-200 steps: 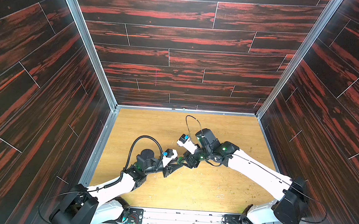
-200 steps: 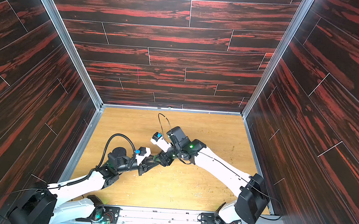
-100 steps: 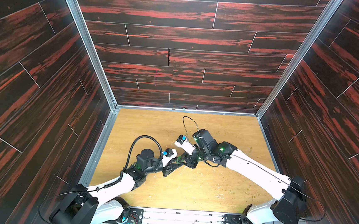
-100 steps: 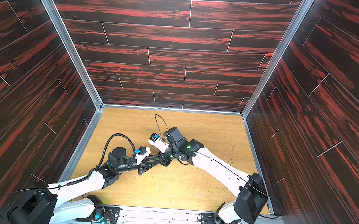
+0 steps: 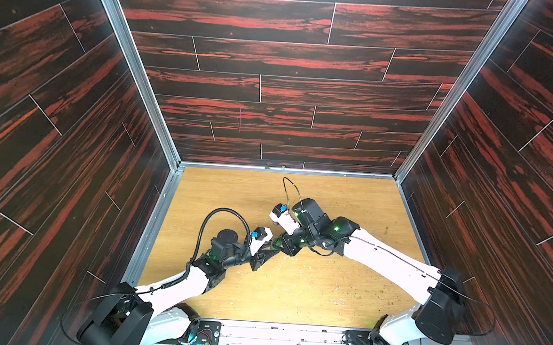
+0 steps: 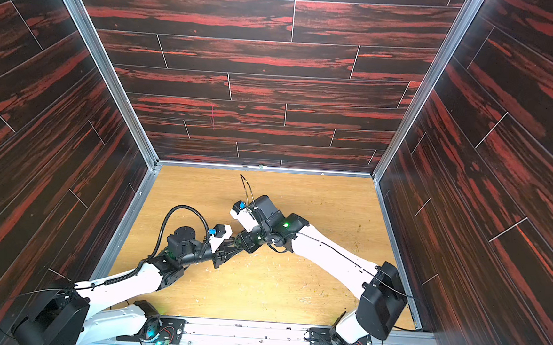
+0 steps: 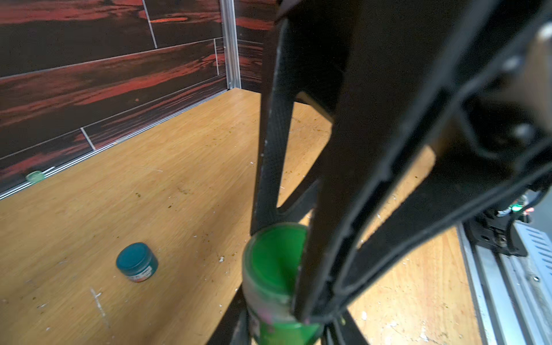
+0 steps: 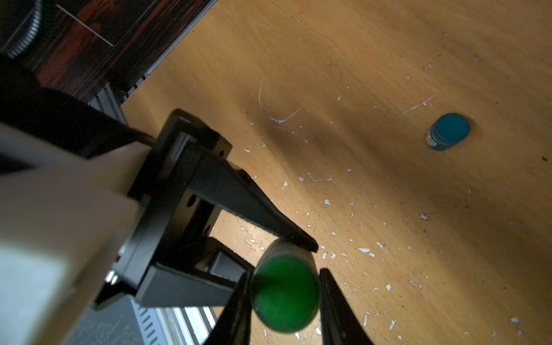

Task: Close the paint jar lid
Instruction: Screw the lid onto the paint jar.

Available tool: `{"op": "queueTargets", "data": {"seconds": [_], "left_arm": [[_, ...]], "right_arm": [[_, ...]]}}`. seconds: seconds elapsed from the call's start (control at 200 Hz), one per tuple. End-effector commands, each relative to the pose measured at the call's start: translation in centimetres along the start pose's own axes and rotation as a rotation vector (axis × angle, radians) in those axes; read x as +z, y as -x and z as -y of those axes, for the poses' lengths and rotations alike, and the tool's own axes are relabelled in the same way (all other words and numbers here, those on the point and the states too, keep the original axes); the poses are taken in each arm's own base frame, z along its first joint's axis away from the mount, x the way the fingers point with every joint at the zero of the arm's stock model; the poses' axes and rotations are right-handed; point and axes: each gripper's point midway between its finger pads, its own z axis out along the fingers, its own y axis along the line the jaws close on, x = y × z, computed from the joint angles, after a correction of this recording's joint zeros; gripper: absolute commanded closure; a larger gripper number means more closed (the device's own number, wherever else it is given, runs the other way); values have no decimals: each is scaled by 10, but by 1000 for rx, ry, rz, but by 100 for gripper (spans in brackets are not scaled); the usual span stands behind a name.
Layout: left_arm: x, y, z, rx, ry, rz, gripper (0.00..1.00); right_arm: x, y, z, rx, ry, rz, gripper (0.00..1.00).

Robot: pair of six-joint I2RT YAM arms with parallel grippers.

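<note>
A: Gripper by gripper, please. Left gripper [image 8: 279,258]?
B: Clamped side-on round the body of the paint jar [image 7: 283,331], just beneath the lid.
A: And the right gripper [image 8: 285,301]?
B: Closed from above on the green lid [image 8: 285,294], one finger either side of its rim.
A: Whereabouts on the table [image 5: 310,292]?
B: Near the middle, at the meeting of the two wrists; its green shows between the grippers in both top views. Not standing on the wood but held well above it.
A: Handling?
B: Probably light, small and stiff, being a little plastic pot. Smooth-sided too, so apt to spin or slip under a twist, and messy if tipped with the lid loose.
A: Where to take hold, then?
B: Much as now, by the look of it: low on the body to stop rotation, square across the lid for the turn. No squeezing harder than needed, for fear of flexing the wall and binding the thread. Too blurred to say whether fully screwed home.
A: Anything close by?
B: Only a blue jar [image 8: 448,131], lidded, well apart.
</note>
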Motion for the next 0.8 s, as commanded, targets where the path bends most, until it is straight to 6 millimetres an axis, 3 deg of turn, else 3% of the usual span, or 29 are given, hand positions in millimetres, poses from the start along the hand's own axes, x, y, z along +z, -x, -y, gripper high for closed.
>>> {"op": "queueTargets", "data": {"seconds": [0.0,0.261,0.481,0.797], "left_arm": [[0,35,-13,89,64,107,75],[6,47,-37,86,173,154,77],[9,58,-54,71,243,205,78],[11,58,-63,61,285,224,78]], "right_arm": [[4,1,14,198,-107,-19,92],[16,-1,16,529,-241,-65,95],[26,0,19,677,-350,-90,99],[35,14,16,774,-328,-44,99]]}}
